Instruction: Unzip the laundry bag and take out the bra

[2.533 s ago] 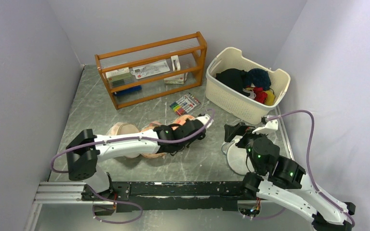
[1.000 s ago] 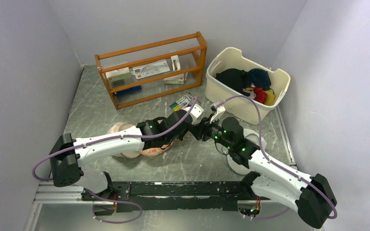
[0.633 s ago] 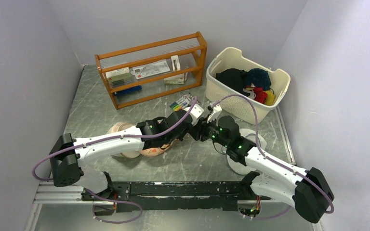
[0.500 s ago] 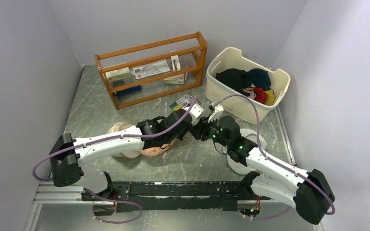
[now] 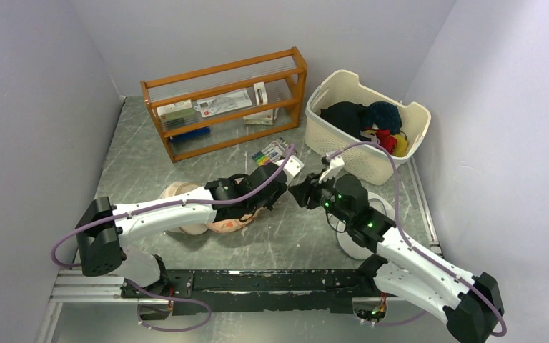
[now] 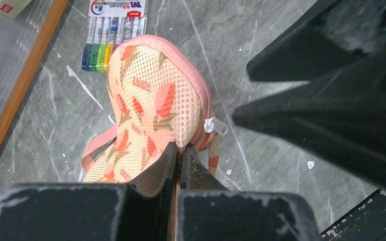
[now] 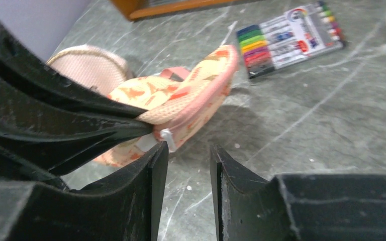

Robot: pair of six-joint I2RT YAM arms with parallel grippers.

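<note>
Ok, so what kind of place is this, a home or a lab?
Probably a robot test cell, not a home: bare walls box in the table, robot arms are bolted to a rail, and a laundry basket and wooden rack look like props.

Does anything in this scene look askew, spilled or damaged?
Only the laundry bag: the left tool pinches its edge, so it sits tilted, one end raised off the table. Nothing looks spilled or damaged.
</note>
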